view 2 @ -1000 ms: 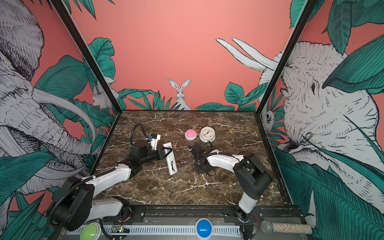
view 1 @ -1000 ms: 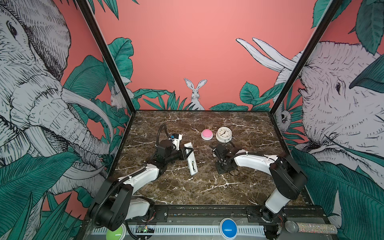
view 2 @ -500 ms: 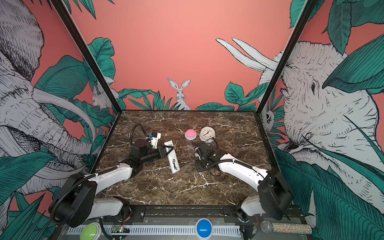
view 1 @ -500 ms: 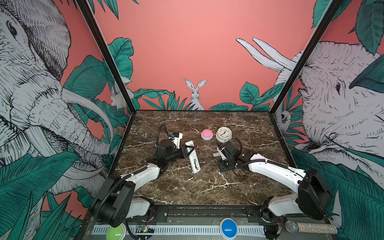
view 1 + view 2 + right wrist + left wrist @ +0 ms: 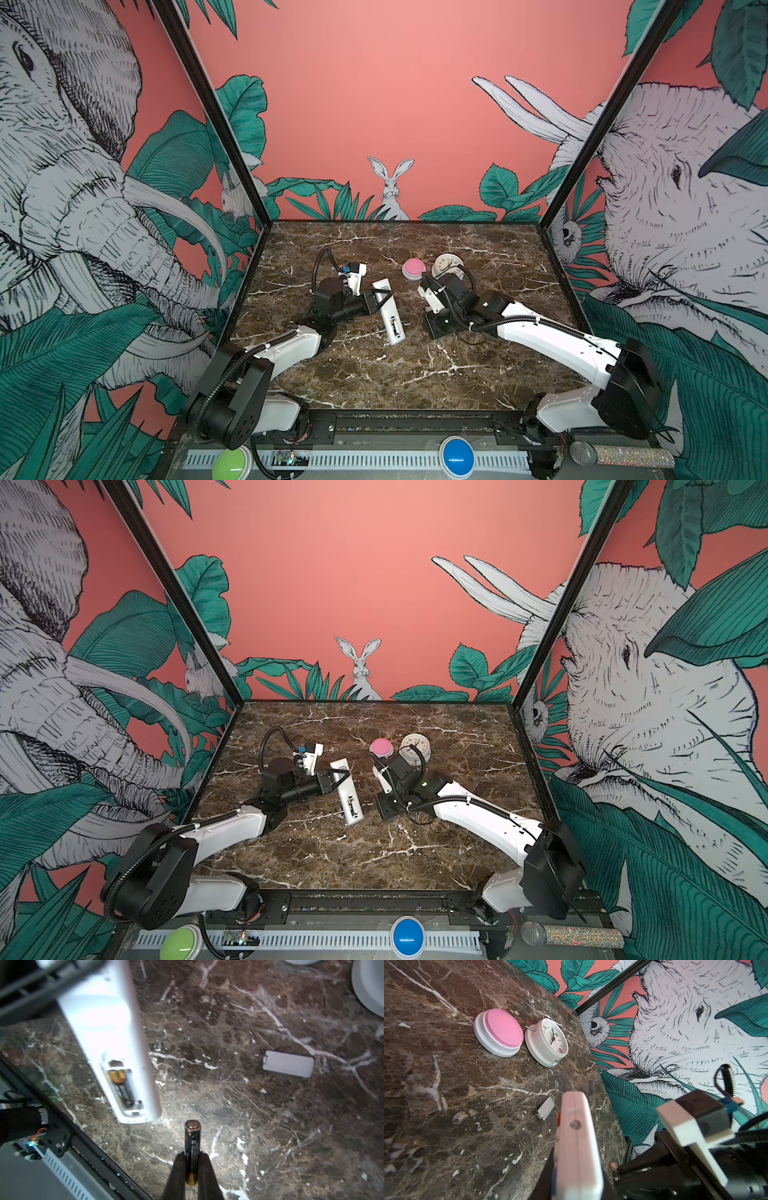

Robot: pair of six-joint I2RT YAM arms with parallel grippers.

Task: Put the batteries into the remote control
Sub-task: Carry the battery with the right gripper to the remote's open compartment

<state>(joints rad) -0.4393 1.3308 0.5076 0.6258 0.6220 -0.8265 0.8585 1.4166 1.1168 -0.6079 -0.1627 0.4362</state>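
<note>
My left gripper (image 5: pixel 380 297) is shut on the upper part of the white remote control (image 5: pixel 389 318), held back side up, in both top views (image 5: pixel 348 793). Its open recess holds one dark battery (image 5: pixel 122 1088). In the left wrist view the remote control (image 5: pixel 577 1142) sticks out edge-on between my jaws. My right gripper (image 5: pixel 192 1159) is shut on a second battery (image 5: pixel 192 1140), which points out past the fingertips, just short of the remote's (image 5: pixel 108 1039) lower end. In a top view my right wrist (image 5: pixel 442 318) hangs right of the remote, fingers hidden beneath it.
A small white battery cover (image 5: pixel 288 1064) lies flat on the marble (image 5: pixel 546 1108). A pink dome button (image 5: pixel 413 268) and a round white clock (image 5: pixel 451 264) stand behind my right wrist. The black front rail (image 5: pixel 68 1147) runs well in front of the remote's end.
The right arm's elbow has swung out to the right and dropped low, while its gripper rose beside the remote. The left gripper and remote shifted only slightly.
</note>
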